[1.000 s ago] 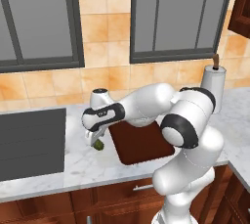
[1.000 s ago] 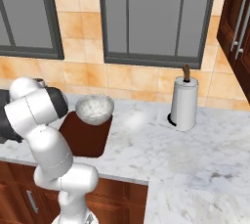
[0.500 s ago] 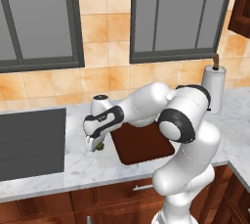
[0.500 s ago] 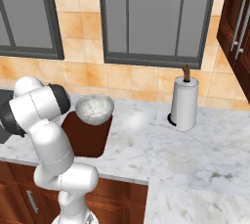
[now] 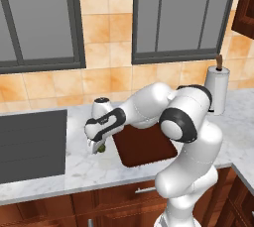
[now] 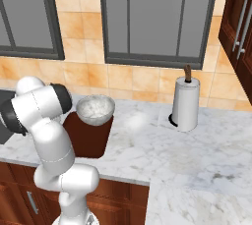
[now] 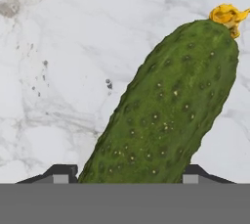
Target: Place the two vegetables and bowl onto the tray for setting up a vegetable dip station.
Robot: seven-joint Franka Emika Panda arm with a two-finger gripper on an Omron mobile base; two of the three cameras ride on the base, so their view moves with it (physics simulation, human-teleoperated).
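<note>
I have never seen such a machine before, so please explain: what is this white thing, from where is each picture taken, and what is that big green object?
The white machine is a robot arm on a kitchen base, all computer-drawn. Two cameras sit behind it, one to its left and one to its right, looking over the marble counter. The third camera rides on its hand.

On the counter lie a reddish-brown tray, a speckled bowl at the tray's far end, and a paper towel roll. The green object is a small cucumber, seen very close. The gripper is lowered over it with a finger on each side. Whether it grips yet, I cannot tell.
</note>
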